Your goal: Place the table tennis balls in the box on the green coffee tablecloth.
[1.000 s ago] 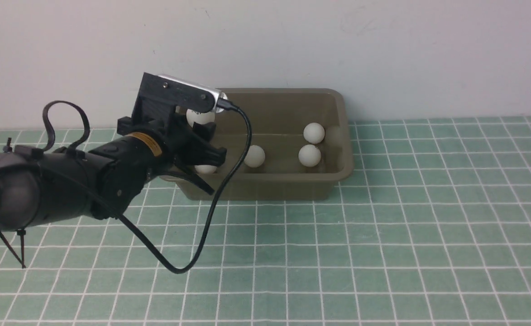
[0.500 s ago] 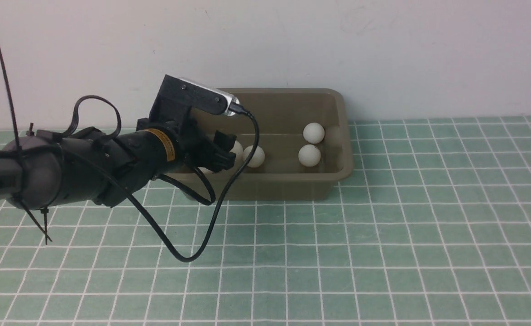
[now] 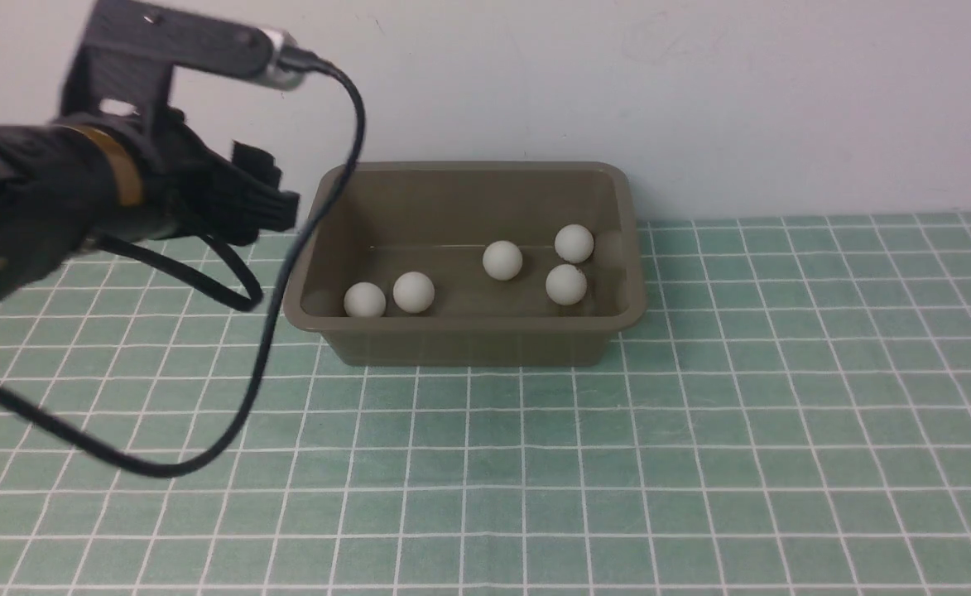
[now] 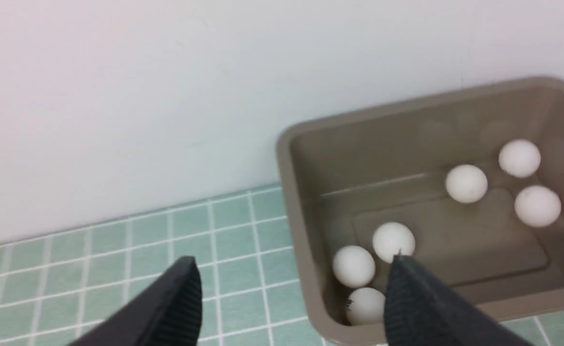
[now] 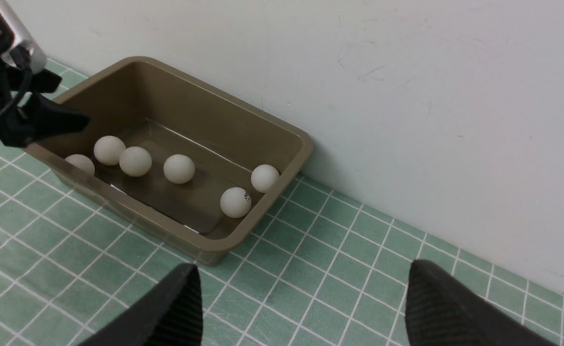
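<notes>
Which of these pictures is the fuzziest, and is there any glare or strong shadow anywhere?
Front view: the left arm is blurred, the box and balls crisp, shadows faint. Left wrist view: softest overall, ball edges fuzzy. Right wrist view: sharpest; one ball shows its black logo, and thin bright glints lie on the box floor.

Robotics lab: bare wall (image 3: 700,83), gridded tablecloth (image 3: 700,463)

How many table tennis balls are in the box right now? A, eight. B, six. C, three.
B: the right wrist view shows six table tennis balls lying inside the box, and none can be seen out on the green coffee tablecloth.
</notes>
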